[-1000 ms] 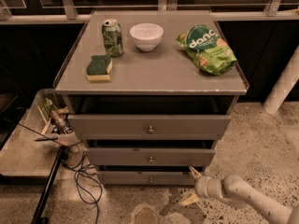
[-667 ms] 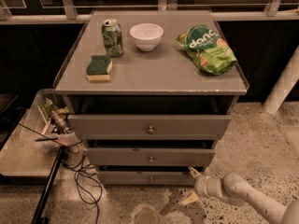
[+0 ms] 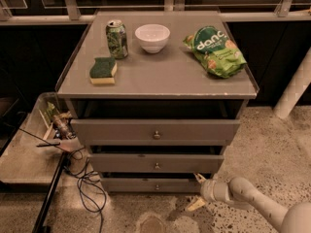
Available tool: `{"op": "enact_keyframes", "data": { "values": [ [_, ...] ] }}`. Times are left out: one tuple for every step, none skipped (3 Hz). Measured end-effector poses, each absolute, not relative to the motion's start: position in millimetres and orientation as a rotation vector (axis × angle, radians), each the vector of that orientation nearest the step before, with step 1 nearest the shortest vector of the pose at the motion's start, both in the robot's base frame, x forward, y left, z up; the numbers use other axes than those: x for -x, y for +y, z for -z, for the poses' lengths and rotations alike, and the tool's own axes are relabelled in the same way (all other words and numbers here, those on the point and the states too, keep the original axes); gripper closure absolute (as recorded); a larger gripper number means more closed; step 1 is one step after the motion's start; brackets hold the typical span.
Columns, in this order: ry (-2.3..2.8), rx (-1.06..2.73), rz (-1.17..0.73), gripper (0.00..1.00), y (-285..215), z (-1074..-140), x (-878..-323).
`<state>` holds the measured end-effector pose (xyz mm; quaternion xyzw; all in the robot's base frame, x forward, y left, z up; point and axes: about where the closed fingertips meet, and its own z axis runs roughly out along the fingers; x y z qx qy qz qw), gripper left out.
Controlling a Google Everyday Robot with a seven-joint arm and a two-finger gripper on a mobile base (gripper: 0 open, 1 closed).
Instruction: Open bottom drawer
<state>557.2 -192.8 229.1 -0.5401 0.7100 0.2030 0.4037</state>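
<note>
Find the end effector [image 3: 198, 192] released, fingers [image 3: 199, 178] spread, low beside the right end of the bottom drawer [image 3: 131, 184], lowest front near the floor, long axis left-right, and reach leftward in view for its centre knob [image 3: 156, 186].

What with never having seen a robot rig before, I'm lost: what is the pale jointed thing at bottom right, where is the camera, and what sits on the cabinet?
That pale thing is the robot's one arm; its gripper hangs low beside the right end of the bottom drawer, fingers spread, holding nothing. There is only one picture, looking down at the cabinet's front; where the camera is mounted is not recorded. On the cabinet top stand a green can and a white bowl, with a green snack bag and a sponge lying nearby. The bottom drawer looks shut.
</note>
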Motion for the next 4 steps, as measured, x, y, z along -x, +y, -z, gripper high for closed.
{"op": "enact_keyframes", "data": {
  "values": [
    [1.769, 1.381, -0.522, 0.0, -189.6, -225.7, -561.1],
    [1.755, 1.401, -0.523, 0.0, -185.9, -222.0, -563.7],
    [1.764, 1.41, -0.52, 0.0, -185.1, -211.7, -566.6],
    [1.776, 1.402, -0.517, 0.0, -185.3, -200.8, -572.5]
  ]
}}
